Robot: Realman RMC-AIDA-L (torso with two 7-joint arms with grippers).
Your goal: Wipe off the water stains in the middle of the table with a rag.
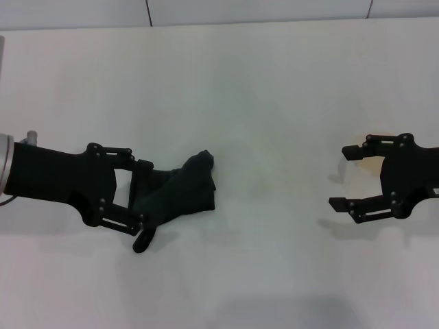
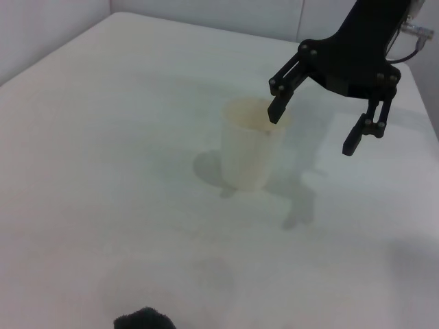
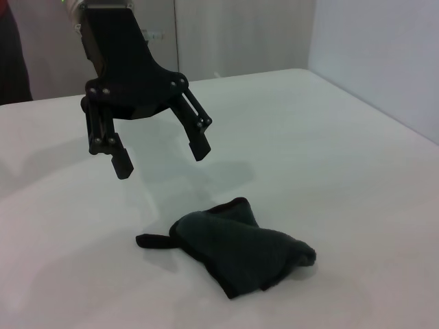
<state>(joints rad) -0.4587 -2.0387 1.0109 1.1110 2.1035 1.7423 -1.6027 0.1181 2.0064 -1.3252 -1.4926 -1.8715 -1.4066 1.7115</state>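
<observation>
Left tool [image 3: 156, 147], released, hangs above the dark rag [image 3: 240, 250] on the desk [image 1: 274, 82]; right tool [image 2: 315, 123], released, hangs over a cup [image 2: 248, 152] shown most clearly in the left wrist view. No stain discernible.

The rag [image 1: 178, 197] lies on the table [image 1: 260, 82], a little to the nine o'clock side of centre. The left gripper [image 1: 140, 195] hangs above its nine o'clock end, fingers spread, not touching it. Well apart, out at three o'clock, the right gripper [image 1: 343, 178] hovers with its fingers spread above a cup [image 2: 248, 152] that stands upright on the table. Between rag and cup lies a faint smear [image 1: 257, 179] on the table.
</observation>
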